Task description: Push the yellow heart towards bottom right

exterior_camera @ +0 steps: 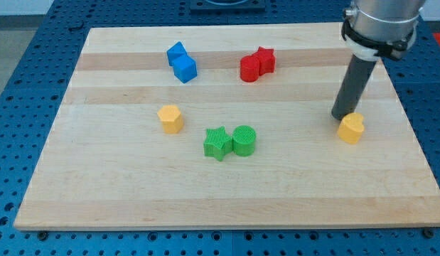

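A: Fingers? There are none: I end in a plain rod, so nothing opens, clenches or grasps. My tip [340, 115] sits on the table [227, 203], touching or just shy of the yellow heart's [351, 129] upper-left side.

B: And where is the heart?

A: Near the table's right edge, about halfway down, well apart from the other blocks.

B: How will it handle?

A: I judge it light, stiff and quick to slide or spin on smooth wood. Push it squarely from that upper-left side.

B: Room to move?

A: Open wood reaches toward the bottom right corner, but the right edge is close, so overshoot could tip it off.
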Tool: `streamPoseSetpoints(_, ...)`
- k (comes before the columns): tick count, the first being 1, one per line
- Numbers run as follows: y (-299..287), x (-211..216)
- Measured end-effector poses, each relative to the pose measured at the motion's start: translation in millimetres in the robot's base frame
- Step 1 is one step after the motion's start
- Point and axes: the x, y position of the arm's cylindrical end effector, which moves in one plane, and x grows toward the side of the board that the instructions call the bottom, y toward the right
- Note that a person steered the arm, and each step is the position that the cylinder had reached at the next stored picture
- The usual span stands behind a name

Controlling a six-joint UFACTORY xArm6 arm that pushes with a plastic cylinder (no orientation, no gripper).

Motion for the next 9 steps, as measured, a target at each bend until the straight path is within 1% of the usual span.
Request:
streamPoseSetpoints(1,0.0,26.2)
streamPoseSetpoints(2,2.7,41.0)
streamPoseSetpoints(3,4.6,39.4)
streamPoseSetpoints(4,4.6,17.2)
streamPoseSetpoints(5,8.1,15.5)
streamPoseSetpoints(7,17.1,39.8)
streamPoseSetpoints(9,17.1,93.5)
